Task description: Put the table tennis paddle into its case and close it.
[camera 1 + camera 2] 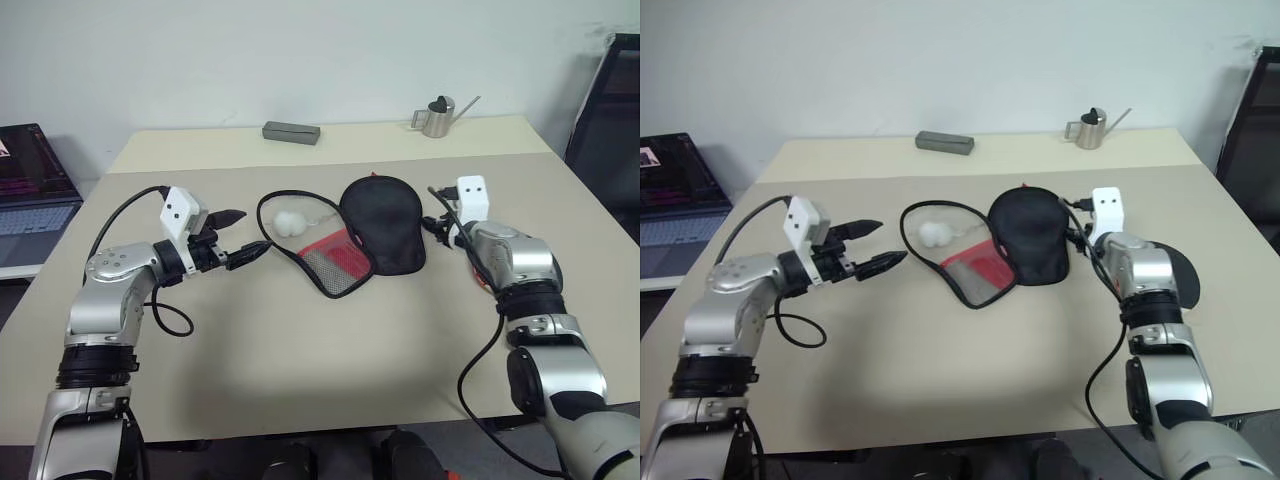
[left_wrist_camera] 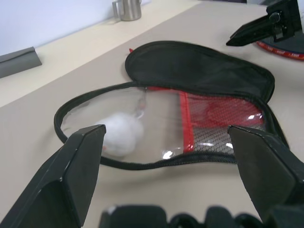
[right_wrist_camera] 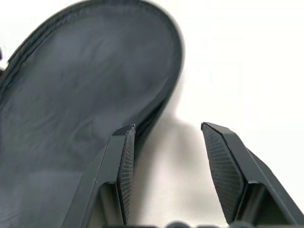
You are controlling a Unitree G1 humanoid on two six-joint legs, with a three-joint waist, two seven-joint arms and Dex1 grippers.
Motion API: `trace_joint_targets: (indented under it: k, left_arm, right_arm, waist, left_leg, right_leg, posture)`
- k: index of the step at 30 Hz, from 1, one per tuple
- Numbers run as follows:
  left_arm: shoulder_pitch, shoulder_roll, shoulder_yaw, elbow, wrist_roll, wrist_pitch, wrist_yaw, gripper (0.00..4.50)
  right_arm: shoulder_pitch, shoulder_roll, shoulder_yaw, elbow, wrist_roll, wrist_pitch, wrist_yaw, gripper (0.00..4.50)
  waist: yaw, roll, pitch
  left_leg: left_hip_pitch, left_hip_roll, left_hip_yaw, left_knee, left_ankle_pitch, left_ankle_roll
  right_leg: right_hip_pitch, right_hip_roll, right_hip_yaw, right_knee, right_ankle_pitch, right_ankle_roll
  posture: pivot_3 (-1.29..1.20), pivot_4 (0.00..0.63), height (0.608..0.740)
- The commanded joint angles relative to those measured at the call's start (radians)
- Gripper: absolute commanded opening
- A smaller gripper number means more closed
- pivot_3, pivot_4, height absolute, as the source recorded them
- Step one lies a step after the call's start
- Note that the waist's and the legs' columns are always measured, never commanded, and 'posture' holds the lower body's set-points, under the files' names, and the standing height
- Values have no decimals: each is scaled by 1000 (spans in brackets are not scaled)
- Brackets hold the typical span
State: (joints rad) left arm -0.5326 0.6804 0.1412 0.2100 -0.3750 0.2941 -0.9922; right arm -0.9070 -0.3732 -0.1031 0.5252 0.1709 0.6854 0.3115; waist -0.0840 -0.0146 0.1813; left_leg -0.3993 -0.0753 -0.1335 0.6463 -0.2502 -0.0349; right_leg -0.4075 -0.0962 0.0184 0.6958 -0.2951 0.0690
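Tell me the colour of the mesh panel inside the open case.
Red mesh panel, clearest in the left wrist view.

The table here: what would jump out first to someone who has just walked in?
The opened case lies mid-table, its black flap folded back and a white fluffy ball behind its clear side. The left claw hangs open just beside it, and the right claw, fingers apart, sits at the flap's edge. A small metal watering can and a grey block stand along the far edge.
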Motion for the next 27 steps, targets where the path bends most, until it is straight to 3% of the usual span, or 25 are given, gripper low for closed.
trace_joint_targets:
  k: [1,2,5,9,10,19,27]
  left_arm:
    - [-34,-8,8,-49,-23,-1,2,4500]
    - [-36,-11,5,-55,-22,-1,0,4500]
    - [-55,-26,-8,-58,-23,-1,-7,4500]
    - [-84,-47,-35,-40,-18,-11,-21,4500]
    - [-90,-52,-40,-35,-16,-14,-25,4500]
    - [-186,-121,-109,77,11,-67,-91,4500]
    - [-279,-186,-160,188,34,-118,-164,4500]
  right_arm:
    - [47,-48,-13,-171,26,28,53,2384]
    - [67,-62,-13,-210,32,44,65,2384]
    - [138,-108,-46,-345,61,115,83,2966]
    - [227,-145,-110,-515,87,217,48,4345]
    - [245,-149,-121,-549,91,239,40,4431]
    - [556,-48,-259,-1062,121,543,-122,4431]
    - [741,18,-292,-1217,77,590,-208,4431]
  waist:
    - [0,0,0]
    - [0,0,0]
    - [2,0,0]
    - [3,0,0]
    - [5,0,0]
    - [22,-1,0]
    - [35,-1,-1]
  left_leg:
    - [0,0,0,0,0,0]
    - [0,0,0,0,0,0]
    - [0,0,0,0,0,0]
    - [0,0,0,0,-1,2]
    - [0,0,0,0,-1,2]
    - [0,0,0,0,-1,2]
    - [1,0,-1,1,-2,4]
  right_leg:
    - [0,0,0,0,0,0]
    - [0,0,0,0,0,0]
    - [0,0,-1,0,0,0]
    - [1,0,0,0,0,0]
    - [1,0,0,0,0,0]
    - [1,0,0,0,0,0]
    - [2,1,-1,1,0,0]
  posture:
    - [0,150,740]
    - [0,150,740]
    - [0,150,740]
    - [0,150,740]
    - [0,150,740]
    - [0,150,740]
    - [0,150,740]
